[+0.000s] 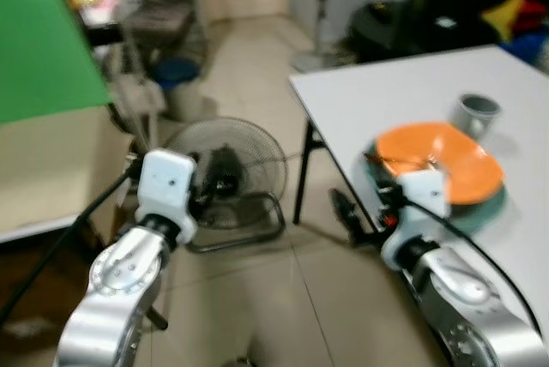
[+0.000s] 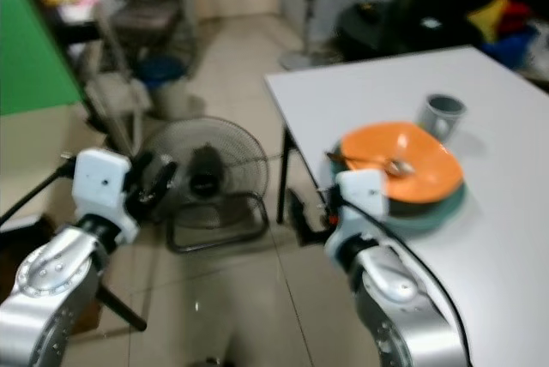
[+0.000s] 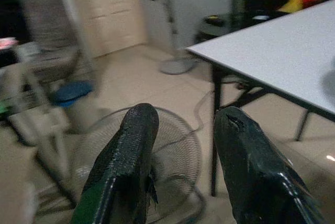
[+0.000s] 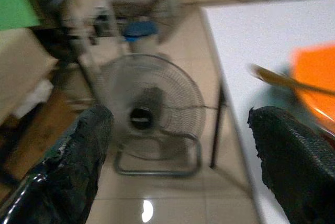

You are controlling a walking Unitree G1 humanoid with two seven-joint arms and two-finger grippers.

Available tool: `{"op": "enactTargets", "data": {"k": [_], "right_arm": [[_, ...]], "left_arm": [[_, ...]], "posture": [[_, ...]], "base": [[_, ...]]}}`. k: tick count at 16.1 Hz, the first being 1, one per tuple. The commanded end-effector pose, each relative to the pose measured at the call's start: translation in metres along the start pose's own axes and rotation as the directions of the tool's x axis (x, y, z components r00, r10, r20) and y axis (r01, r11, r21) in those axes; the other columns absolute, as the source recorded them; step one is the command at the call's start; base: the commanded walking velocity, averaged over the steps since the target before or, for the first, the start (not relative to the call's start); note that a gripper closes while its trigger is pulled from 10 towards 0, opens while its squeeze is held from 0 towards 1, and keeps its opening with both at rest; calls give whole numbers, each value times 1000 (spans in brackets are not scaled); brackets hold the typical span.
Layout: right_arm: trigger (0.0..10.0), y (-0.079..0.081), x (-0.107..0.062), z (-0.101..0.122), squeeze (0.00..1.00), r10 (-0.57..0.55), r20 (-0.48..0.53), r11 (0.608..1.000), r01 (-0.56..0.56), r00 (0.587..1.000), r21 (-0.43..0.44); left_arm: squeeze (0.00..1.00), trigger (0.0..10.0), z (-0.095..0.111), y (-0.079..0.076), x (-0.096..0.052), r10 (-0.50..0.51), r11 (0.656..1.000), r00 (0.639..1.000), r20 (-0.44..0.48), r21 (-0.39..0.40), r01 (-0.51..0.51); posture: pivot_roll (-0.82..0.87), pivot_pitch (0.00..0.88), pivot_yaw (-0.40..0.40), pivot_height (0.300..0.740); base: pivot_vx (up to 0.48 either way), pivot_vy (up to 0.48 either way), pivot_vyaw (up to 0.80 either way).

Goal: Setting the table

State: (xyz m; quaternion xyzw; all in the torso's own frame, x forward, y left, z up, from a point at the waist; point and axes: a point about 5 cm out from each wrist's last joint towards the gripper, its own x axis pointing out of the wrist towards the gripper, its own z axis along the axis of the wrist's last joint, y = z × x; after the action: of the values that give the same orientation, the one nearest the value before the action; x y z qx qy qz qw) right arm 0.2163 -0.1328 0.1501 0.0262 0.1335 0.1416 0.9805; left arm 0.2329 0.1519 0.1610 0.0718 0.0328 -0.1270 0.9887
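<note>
Resting near the left edge of the white table [image 2: 377, 93], an orange plate [image 2: 403, 161] sits atop a teal dish [image 2: 429, 211], a spoon [image 2: 377, 161] across it and a grey cup [image 2: 440, 115] just behind. Right gripper [image 4: 178, 145] gapes wide, empty; left gripper [image 3: 183, 150] is parted, empty. A floor fan [image 2: 202, 178] stands on beige tiles [image 2: 249, 298].

Silver jointed arms, white wrist blocks, black cables; each claw [image 3: 183, 171] two rough black fingers [image 4: 78, 171].
</note>
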Motion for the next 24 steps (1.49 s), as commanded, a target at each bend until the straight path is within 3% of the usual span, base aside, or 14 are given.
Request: {"op": "enactTargets", "data": {"k": [1, 3, 24], "right_arm": [[10000, -4, -1, 0, 1000, -11, -5, 1000, 11, 1000, -4], [10000, -4, 0, 0, 1000, -7, -7, 1000, 7, 1000, -6], [10000, -3, 4, 0, 1000, -5, -21, 1000, 5, 1000, 6]], "left_arm": [[0, 10000, 4, -2, -1, -1, 1000, 1000, 12, -5, 1], [0, 10000, 5, 0, -1, 4, 1000, 1000, 13, -5, -4], [0, 10000, 3, 5, -4, 22, 1000, 1000, -3, 8, -22]], "posture": [[116, 0, 23, 740], [117, 0, 22, 740], [127, 0, 10, 740]], "base": [[0, 300, 800], [0, 300, 800], [0, 297, 0]]}}
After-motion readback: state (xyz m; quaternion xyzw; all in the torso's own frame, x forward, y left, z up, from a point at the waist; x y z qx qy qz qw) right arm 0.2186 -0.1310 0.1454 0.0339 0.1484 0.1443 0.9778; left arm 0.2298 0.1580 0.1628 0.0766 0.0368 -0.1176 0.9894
